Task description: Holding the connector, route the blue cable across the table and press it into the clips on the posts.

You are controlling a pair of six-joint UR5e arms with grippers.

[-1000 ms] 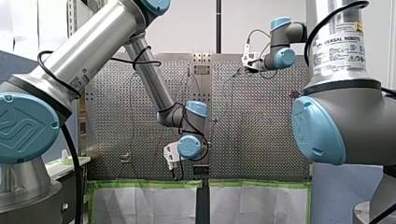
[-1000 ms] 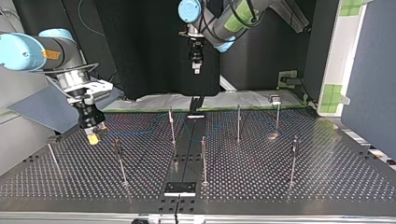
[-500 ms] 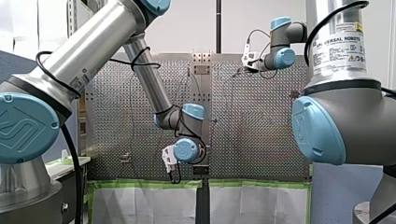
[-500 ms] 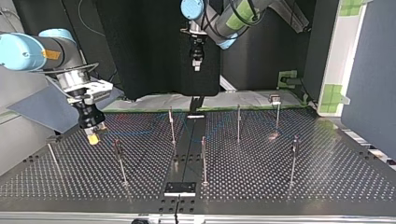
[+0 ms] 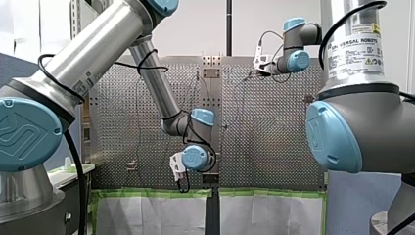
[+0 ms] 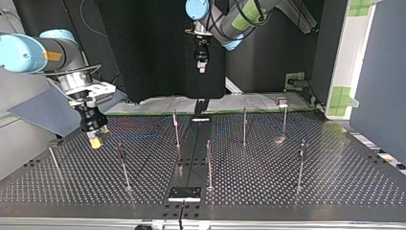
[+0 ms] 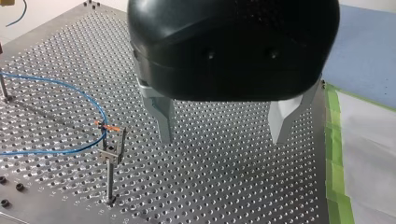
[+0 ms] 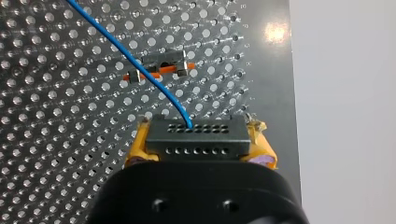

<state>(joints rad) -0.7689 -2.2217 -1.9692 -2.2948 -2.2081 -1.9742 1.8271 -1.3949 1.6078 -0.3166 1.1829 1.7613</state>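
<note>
**Item 1, top view's left.** My right end effector point(image 6: 96, 139) hangs just above the table point(image 6: 335, 191). Its yellow pads point(image 8: 135, 148) are clamped on the two short ends of the connector point(image 8: 196, 137).

**Connector.** A black rectangular block whose face carries two rows of small holes. It is judged rigid and light. The flat ends are the proper hold, as now taken.

**Item 2, blue cable point(image 8: 140, 65).** A thin single strand that leaves the connector's face and runs ahead of the end effector, across a clip point(image 8: 163, 63) with an orange part. In the left wrist view the cable point(image 7: 70, 86) curves over the table beside my left end effector and meets the clip point(image 7: 114, 144) atop a post point(image 7: 109, 179). Whether it is seated there cannot be told. It is judged limp, light and springy in its bends. It should be guided from the connector, not pinched mid-span.

**Item 3, top view's middle.** Slim upright posts point(image 6: 208, 163) stand well apart.

**Item 4, top view's upper middle.** My left end effector point(image 7: 222, 137) is raised high, its metal fingers point(image 7: 164, 121) spread apart and holding nothing.
</note>
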